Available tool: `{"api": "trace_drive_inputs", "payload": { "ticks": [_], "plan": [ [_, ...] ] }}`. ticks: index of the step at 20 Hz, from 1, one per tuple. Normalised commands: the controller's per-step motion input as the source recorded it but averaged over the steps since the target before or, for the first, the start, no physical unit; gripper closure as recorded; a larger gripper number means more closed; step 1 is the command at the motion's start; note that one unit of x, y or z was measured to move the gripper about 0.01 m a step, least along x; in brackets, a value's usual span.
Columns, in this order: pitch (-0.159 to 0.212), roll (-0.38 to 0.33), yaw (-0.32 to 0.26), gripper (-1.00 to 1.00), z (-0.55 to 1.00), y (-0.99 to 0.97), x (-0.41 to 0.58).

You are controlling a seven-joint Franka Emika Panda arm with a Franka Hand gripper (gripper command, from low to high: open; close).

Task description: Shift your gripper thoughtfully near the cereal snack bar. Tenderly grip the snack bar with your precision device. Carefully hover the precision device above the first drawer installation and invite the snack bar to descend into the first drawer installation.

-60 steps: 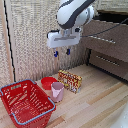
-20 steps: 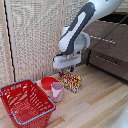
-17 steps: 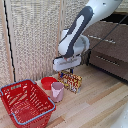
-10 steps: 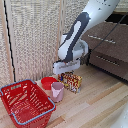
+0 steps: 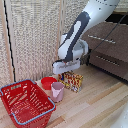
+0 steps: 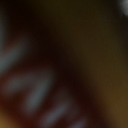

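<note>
The cereal snack bar [image 5: 74, 80], a flat red, orange and yellow carton, lies on the wooden floor next to the wicker wall. My white gripper [image 5: 67, 74] is down on the carton's end nearest the red bowl, fingertips at or touching it. The hand hides the fingers, so I cannot tell if they are closed. The wrist view shows only a dark red and brown blur, very close to a surface. The top drawer [image 5: 101, 36] of the brown dresser, with its silver bar handle, is at the exterior view's right, apart from the gripper.
A red bowl [image 5: 48, 82] and a pink cup [image 5: 57, 92] stand just to the exterior view's left of the carton. A red wire basket [image 5: 26, 103] sits at the lower left. A second brown drawer [image 5: 107, 61] lies below the top one.
My gripper has come down from high above the floor, onto the snack bar. The carton, cup, bowl and basket have not moved.
</note>
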Motion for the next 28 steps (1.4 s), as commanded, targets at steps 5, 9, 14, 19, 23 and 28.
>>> {"api": "trace_drive_inputs", "payload": {
  "ticks": [5, 9, 14, 19, 23, 28],
  "plan": [
    [0.05, -0.007, 0.006, 1.0, 0.21, 0.04, 0.036],
    [0.032, -0.009, 0.0, 1.0, 0.5, 0.01, 0.079],
    [0.078, -0.003, 0.044, 1.0, 0.81, 0.0, 0.289],
    [0.088, -0.009, 0.082, 1.0, 0.99, 0.0, 0.414],
    [0.047, -0.014, 0.095, 1.0, 1.0, 0.0, 0.496],
    [0.035, -0.034, 0.038, 1.0, 1.0, 0.0, 0.481]
  ]
}}
